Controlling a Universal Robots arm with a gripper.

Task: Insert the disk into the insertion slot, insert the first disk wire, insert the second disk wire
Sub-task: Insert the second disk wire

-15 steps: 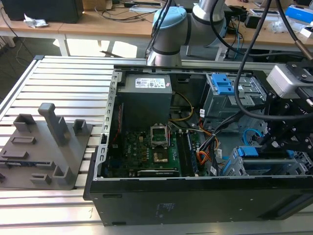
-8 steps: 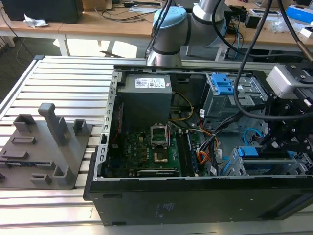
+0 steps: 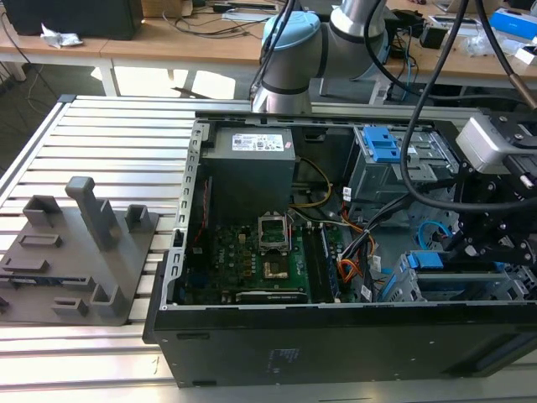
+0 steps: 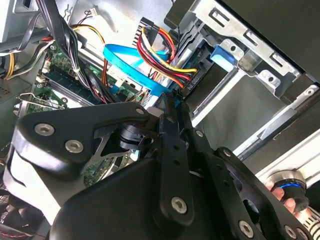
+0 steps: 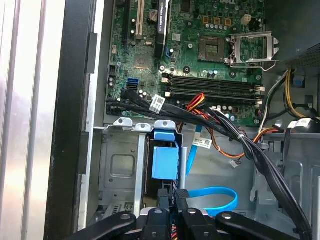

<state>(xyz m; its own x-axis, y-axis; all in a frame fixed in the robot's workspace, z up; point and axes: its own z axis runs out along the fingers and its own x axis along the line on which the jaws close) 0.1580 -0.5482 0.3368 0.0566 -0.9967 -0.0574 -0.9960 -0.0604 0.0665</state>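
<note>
Hovering over the slot point(image 5: 125, 165), the gripper point(image 5: 172, 196) is clenched, holding nothing discernible; the disk point(image 5: 165, 162) sits inside the slot; the blue wire point(image 5: 220, 197) loops beside, within reach.

bright daylight | glare on table rails point(image 3: 101, 151) | case interior point(image 3: 252, 252) dim | focus ok

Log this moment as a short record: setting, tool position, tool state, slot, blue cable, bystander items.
setting: open computer case on a slatted metal table
tool position: tool low over the insertion slot, beside its blue tab
tool state: fingers close together, grip contents unclear
second disk wire: light-blue loop next to the tool
motherboard: exposed, CPU socket empty
bystander items: grey fixture on the exterior view's left
</note>
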